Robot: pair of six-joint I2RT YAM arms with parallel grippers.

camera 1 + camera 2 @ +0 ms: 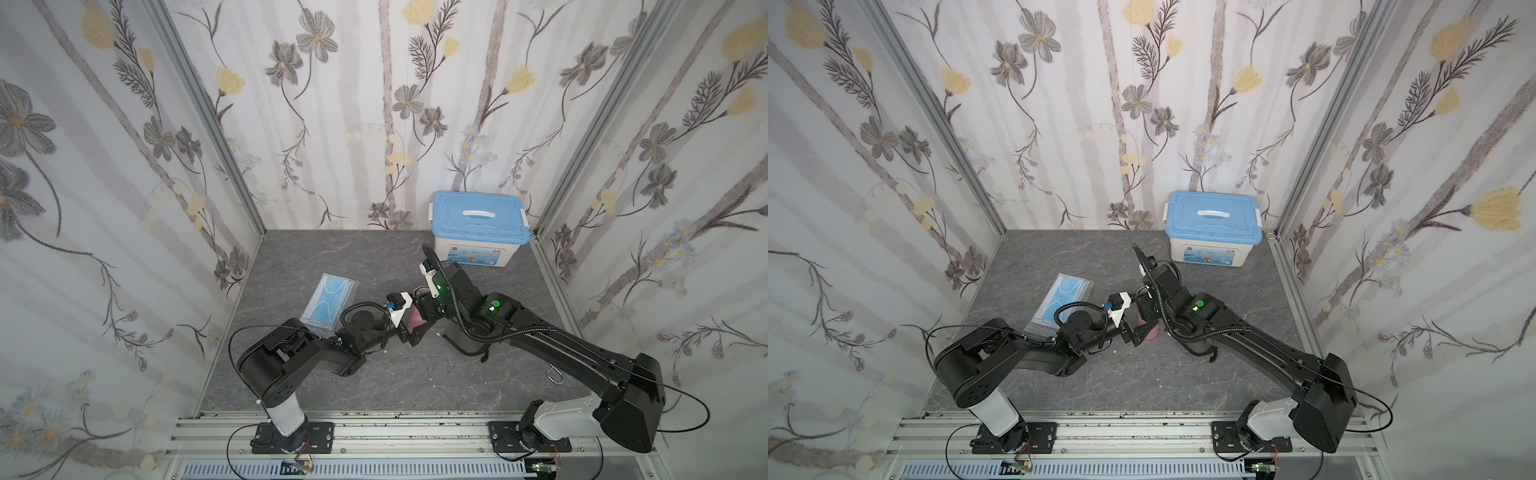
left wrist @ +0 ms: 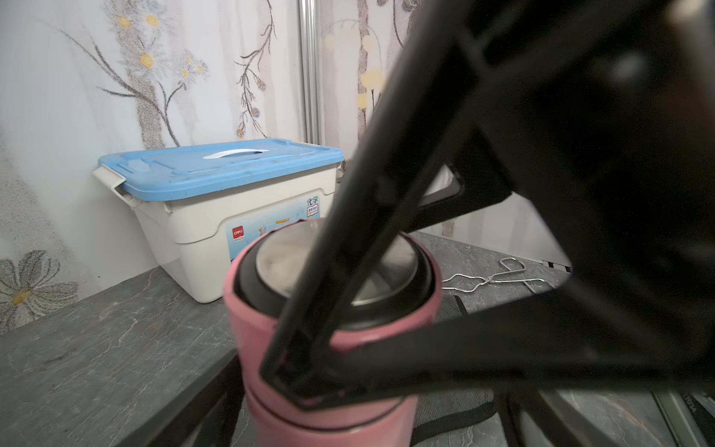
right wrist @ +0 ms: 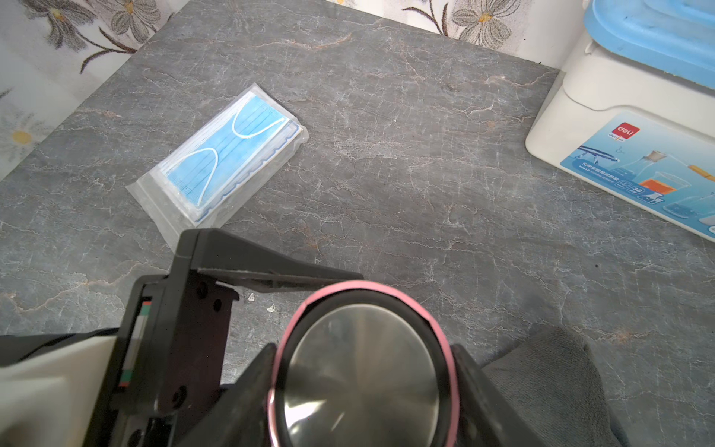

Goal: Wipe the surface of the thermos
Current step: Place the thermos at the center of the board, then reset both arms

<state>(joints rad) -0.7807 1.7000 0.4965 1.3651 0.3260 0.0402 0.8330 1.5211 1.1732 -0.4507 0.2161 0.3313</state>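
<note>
Pink and matte, the slim cylindrical thermos (image 3: 365, 371) stands upright mid-table on the grey veined stone-look tabletop (image 1: 316, 257), its round brushed-silver cap ringed in dark. The right gripper (image 3: 365, 387) clamps its black fingers on either side of the body. The left gripper (image 1: 409, 330) has its jaws spread wide about the thermos, apart from it. In both top views the arms hide most of the bottle. A dark grey cloth (image 3: 549, 383) lies beside it, partly cut off.
</note>
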